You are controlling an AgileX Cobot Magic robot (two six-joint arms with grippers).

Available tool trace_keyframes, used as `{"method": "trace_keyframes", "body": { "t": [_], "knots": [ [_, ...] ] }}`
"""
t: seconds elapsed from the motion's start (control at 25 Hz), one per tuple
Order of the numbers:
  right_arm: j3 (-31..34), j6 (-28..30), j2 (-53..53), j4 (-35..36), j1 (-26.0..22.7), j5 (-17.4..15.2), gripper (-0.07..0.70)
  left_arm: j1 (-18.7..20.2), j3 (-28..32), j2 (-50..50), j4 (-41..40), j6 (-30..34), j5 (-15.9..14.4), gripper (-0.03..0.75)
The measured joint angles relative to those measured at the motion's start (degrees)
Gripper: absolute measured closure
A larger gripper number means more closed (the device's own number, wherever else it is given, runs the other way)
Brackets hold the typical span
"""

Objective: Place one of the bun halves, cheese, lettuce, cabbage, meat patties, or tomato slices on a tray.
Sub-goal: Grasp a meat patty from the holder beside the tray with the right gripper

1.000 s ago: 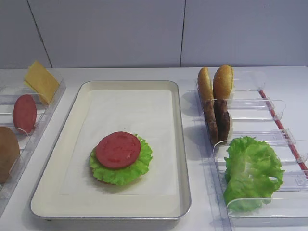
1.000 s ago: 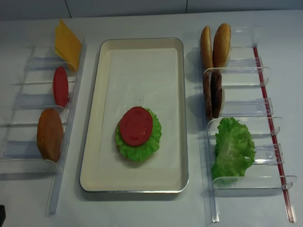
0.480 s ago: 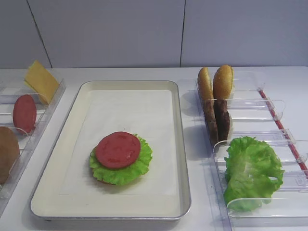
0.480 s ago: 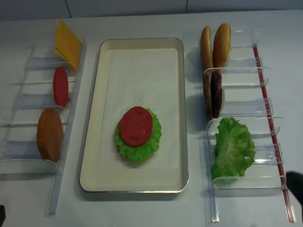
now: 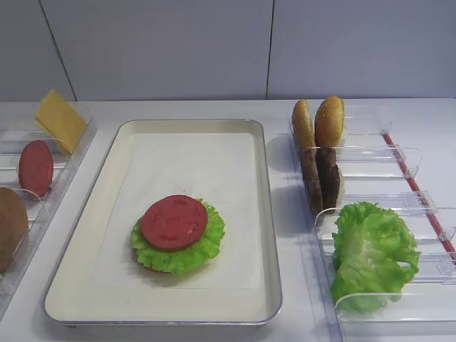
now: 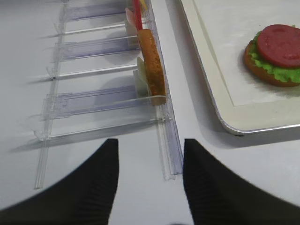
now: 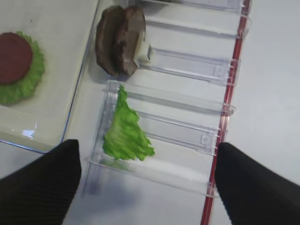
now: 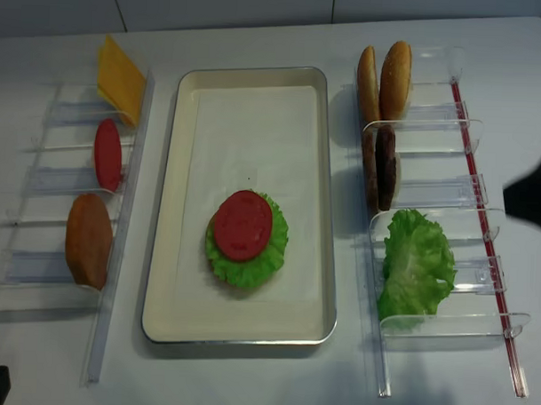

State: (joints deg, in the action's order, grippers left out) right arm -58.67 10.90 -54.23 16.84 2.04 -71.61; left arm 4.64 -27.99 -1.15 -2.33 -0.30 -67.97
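The cream tray (image 5: 267, 214) (image 8: 332, 214) holds a tomato slice (image 5: 174, 221) on lettuce (image 5: 206, 248) over a bun base. The right rack carries two bun halves (image 5: 319, 122), two meat patties (image 5: 322, 178) (image 7: 119, 40) and lettuce (image 5: 374, 253) (image 7: 124, 133). Cheese (image 5: 58, 121), a tomato slice (image 5: 35, 167) and a bun half (image 5: 11, 224) (image 6: 152, 61) stand in the left rack. My right gripper (image 7: 150, 187) hangs open and empty above the right rack's near end. Near the left rack's front end my left gripper (image 6: 150, 180) is open and empty. Cabbage is out of view.
Clear plastic divided racks (image 8: 431, 195) (image 8: 58, 182) flank the tray on both sides. A red strip (image 8: 483, 228) runs along the right rack's outer edge. A dark blur of the right arm (image 8: 533, 198) shows at the right edge.
The right arm's dark shape came in at the lower right edge and has moved up along that edge toward the patties' row. The left gripper and all food stay put.
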Motion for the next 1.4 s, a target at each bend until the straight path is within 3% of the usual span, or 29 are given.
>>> {"method": "trace_keyframes", "body": {
  "t": [0.08, 0.2, 0.36, 0.52, 0.76, 1.0, 1.4],
  "knots": [
    [-3.63, -1.83, -4.07, 0.0, 2.92, 0.0, 0.062, 0.0, 0.0, 0.0, 0.0, 0.0, 0.0, 0.387],
    [-8.03, -7.4, -9.52, -2.66, 11.61, 0.0, 0.062, 0.0, 0.0, 0.0, 0.0, 0.0, 0.0, 0.387],
    [-12.5, -21.25, -17.37, -13.49, 23.28, 0.0, 0.062, 0.0, 0.0, 0.0, 0.0, 0.0, 0.0, 0.387],
    [-17.75, -30.19, -25.22, -20.38, 29.38, 0.0, 0.062, 0.0, 0.0, 0.0, 0.0, 0.0, 0.0, 0.387],
    [-24.94, -34.58, -35.05, -21.2, 31.92, 0.34, 0.062, 0.0, 0.0, 0.0, 0.0, 0.0, 0.0, 0.387],
    [-25.57, -37.28, -40.15, -21.97, 31.92, 0.47, 0.062, 0.0, 0.0, 0.0, 0.0, 0.0, 0.0, 0.387],
    [-25.57, -37.72, -44.72, -21.97, 31.92, 4.36, 0.062, 0.0, 0.0, 0.0, 0.0, 0.0, 0.0, 0.387]
  ]
}}
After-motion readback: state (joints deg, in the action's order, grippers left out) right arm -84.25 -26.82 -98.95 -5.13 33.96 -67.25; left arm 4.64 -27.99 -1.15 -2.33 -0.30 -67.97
